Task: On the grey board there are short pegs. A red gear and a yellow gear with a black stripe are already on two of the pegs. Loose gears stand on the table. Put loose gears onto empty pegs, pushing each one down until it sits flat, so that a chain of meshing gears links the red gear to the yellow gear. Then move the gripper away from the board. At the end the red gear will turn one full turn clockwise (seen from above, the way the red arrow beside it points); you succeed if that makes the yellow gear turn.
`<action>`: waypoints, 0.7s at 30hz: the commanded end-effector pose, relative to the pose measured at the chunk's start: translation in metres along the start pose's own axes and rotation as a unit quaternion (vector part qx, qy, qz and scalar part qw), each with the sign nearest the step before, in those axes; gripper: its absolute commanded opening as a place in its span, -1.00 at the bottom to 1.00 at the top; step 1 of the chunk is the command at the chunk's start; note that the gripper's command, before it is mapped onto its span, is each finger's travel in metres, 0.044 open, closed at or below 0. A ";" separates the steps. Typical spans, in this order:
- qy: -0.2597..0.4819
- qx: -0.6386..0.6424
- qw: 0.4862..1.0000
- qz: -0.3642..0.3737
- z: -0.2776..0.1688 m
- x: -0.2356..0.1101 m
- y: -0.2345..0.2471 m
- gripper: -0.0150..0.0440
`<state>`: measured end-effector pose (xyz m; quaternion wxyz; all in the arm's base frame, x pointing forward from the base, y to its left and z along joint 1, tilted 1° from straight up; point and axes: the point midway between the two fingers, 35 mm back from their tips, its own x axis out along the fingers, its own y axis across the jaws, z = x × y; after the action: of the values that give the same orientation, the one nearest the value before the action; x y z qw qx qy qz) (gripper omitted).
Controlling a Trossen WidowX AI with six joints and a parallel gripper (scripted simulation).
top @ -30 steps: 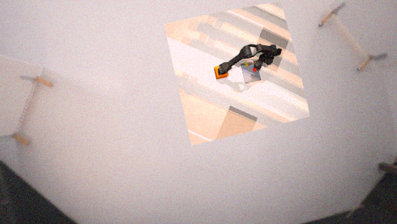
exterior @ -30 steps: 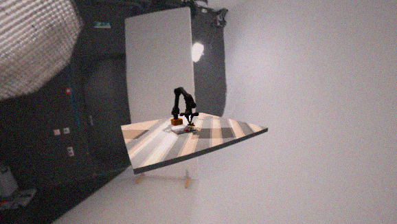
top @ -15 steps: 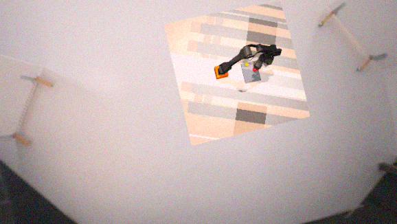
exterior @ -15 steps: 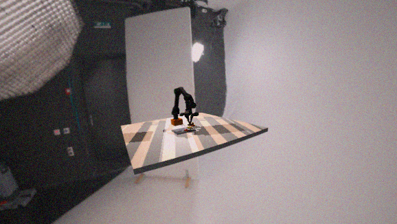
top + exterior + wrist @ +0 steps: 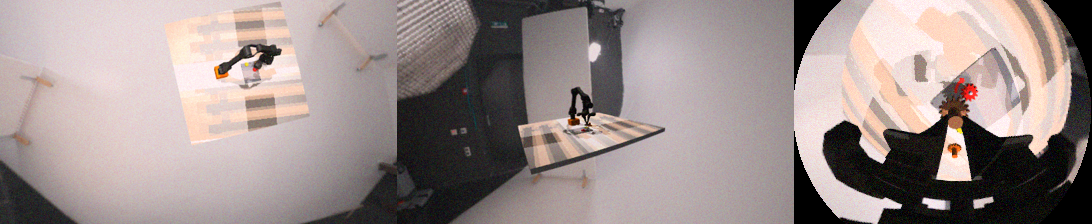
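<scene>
While the end effector (image 5: 257,65) (image 5: 587,124) (image 5: 955,117) grips, brown gear (image 5: 953,106) shows.

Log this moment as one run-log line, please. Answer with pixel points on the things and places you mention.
Gripper (image 5: 257,65) (image 5: 587,124) (image 5: 955,117): shut on brown gear (image 5: 953,106) | over or near board (image 5: 251,77) (image 5: 991,107) | red gear (image 5: 255,69) (image 5: 583,130) (image 5: 970,92): on board | brown gear seating: not confirmed

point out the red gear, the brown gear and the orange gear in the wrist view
red gear (image 5: 970,92): wrist view, its toothed disc
brown gear (image 5: 953,107): wrist view, its toothed disc
orange gear (image 5: 954,148): wrist view, its toothed disc
</scene>
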<state>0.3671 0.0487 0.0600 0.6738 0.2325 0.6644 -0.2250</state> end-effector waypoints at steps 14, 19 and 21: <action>-0.002 -0.033 0.999 -0.002 0.001 0.005 0.000 -0.49; -0.002 -0.072 0.997 -0.002 0.000 0.013 -0.001 -0.49; -0.002 -0.081 0.997 -0.002 0.000 0.016 -0.001 -0.49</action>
<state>0.3667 0.0487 0.0493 0.6857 0.1918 0.6773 -0.1853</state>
